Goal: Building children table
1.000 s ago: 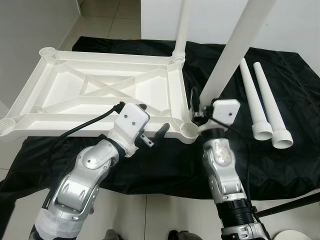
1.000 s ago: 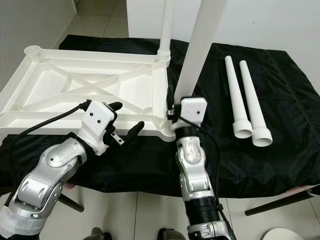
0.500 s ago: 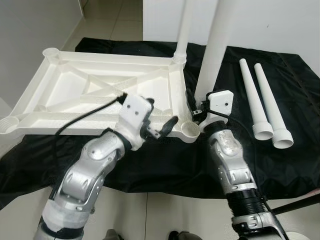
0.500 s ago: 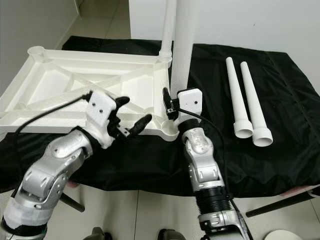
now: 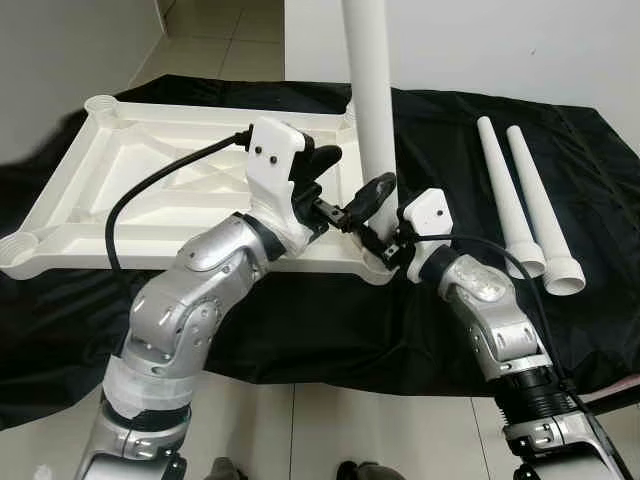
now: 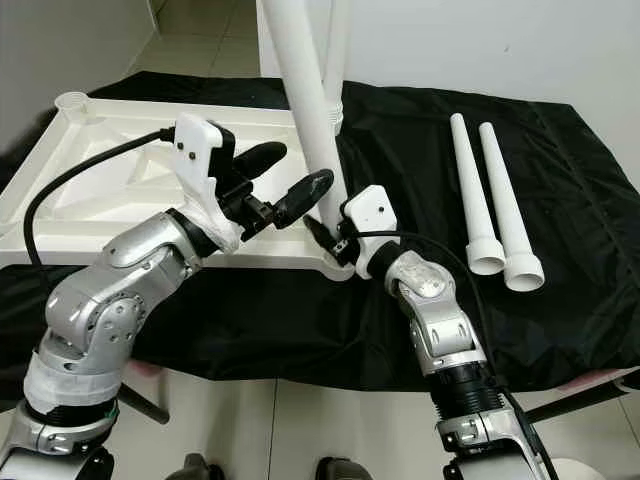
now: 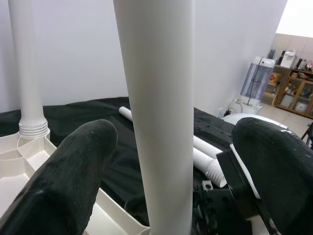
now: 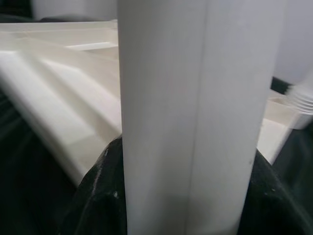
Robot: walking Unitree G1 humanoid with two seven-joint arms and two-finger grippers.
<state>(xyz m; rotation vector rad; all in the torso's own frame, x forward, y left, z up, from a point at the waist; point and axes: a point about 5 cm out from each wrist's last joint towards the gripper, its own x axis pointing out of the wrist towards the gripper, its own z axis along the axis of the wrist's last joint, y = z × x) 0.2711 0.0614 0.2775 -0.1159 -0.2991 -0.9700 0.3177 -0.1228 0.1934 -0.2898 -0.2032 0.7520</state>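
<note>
The white tabletop lies upside down on a black cloth. One white leg stands upright in its far right corner. A second leg rises from the near right corner and leans to the left at its top. My right gripper is shut on this leg's lower end, so the corner socket is hidden. My left gripper is open higher up, with its black fingers still just short of the leg, not pressing it.
Two loose white legs lie side by side on the black cloth to the right. Tiled floor lies in front of the cloth, with a dark rod at the near right. A white wall stands behind.
The right gripper has swung the held leg from leaning right to leaning left. My left arm has risen from the tabletop's near edge and brought its open fingers close to the leg.
</note>
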